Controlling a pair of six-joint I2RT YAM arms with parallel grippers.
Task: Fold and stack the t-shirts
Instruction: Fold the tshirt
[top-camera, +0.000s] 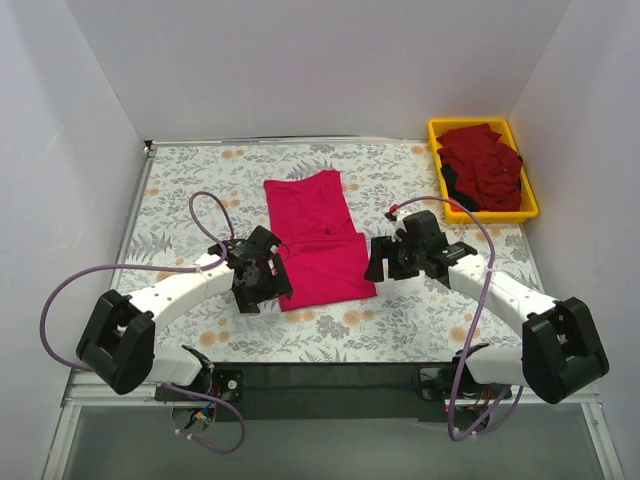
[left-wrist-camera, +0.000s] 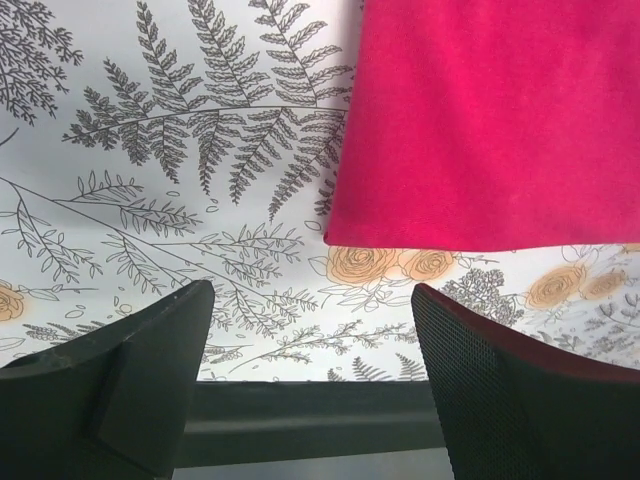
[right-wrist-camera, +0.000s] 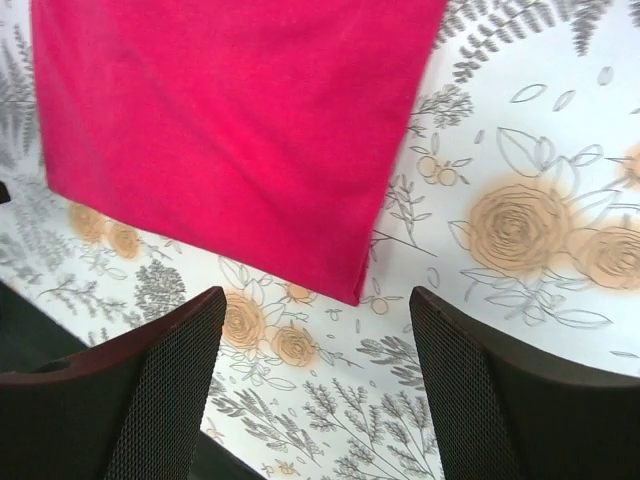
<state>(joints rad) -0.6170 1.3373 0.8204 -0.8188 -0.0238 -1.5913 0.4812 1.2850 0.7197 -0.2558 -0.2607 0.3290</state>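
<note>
Magenta t-shirt (top-camera: 317, 240), folded (narrow), flat

Right gripper (right-wrist-camera: 318, 400) has its jaws spread wide with nothing held; both mesh-textured fingers (right-wrist-camera: 150, 400) sit at the bottom of the frame, clear of the cloth. Pink t-shirt (right-wrist-camera: 230, 130) lies flat, fills the upper left, and its near corner points down into the gap between the fingers. Floral table cover (right-wrist-camera: 520, 150) is exposed on the right and below the shirt edge.
</note>
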